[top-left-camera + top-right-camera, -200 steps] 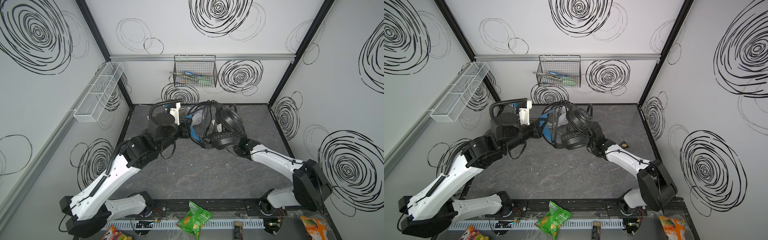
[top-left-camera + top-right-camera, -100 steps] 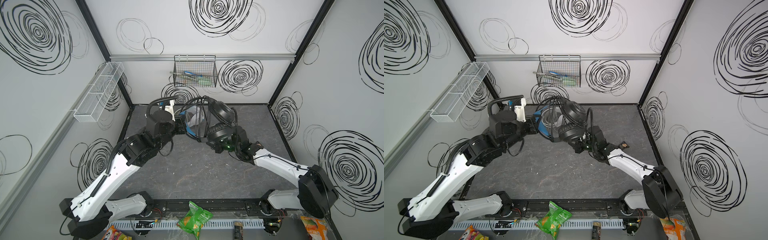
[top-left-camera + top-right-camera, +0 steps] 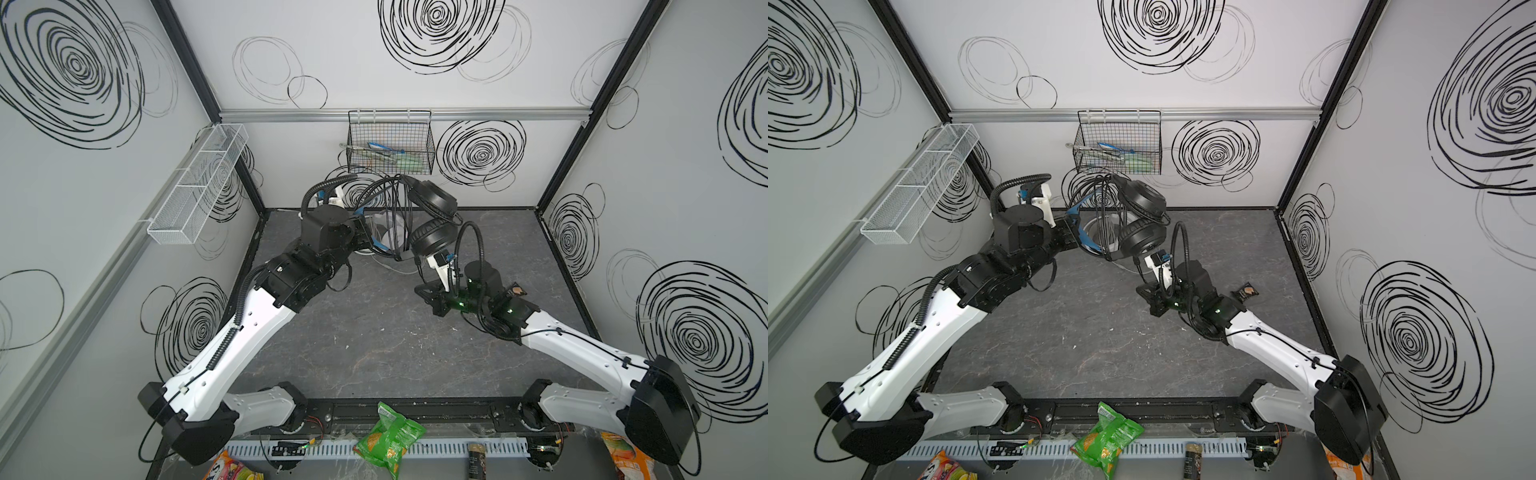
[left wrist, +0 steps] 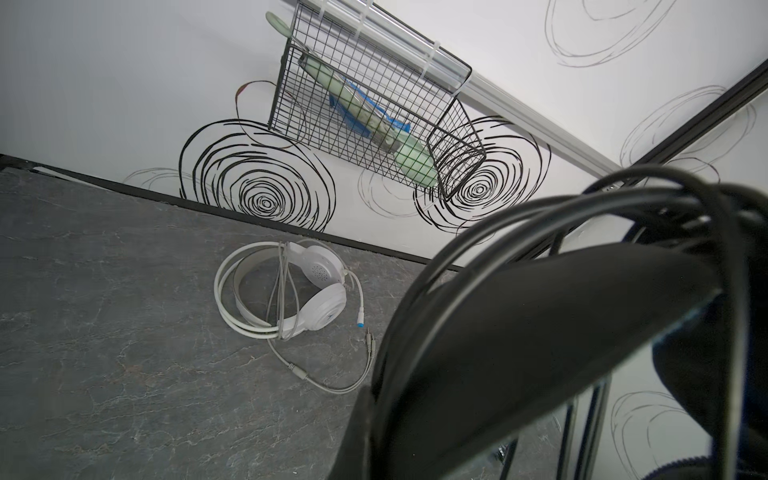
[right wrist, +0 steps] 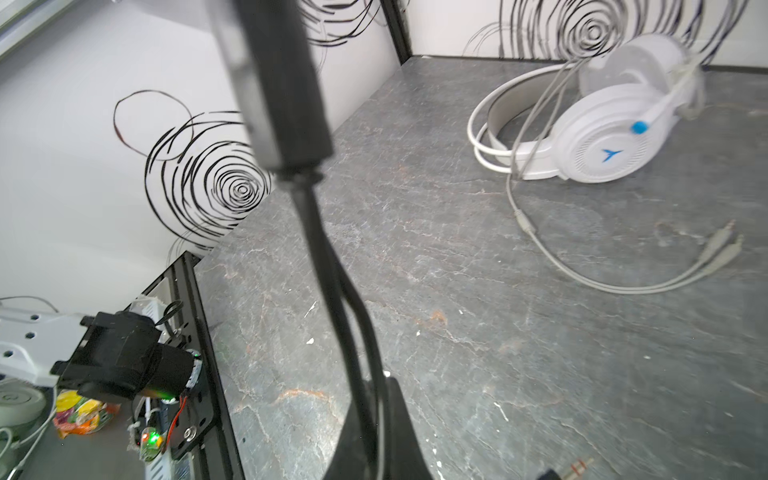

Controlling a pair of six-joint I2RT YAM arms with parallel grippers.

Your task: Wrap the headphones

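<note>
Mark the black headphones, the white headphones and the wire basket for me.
black headphones [image 3: 433, 240]: in a top view, on the lower earcup.
white headphones [image 4: 328, 305]: left wrist view, on an earcup's outer shell.
wire basket [image 4: 457, 166]: left wrist view, on its mesh end wall.

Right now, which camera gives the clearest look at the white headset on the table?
The left wrist view: the white headset lies whole and sharp, cable loops and plugs included. The right wrist view is closer but blurred, with the black cable in the foreground. In both top views the raised black headset hides most of it.
</note>
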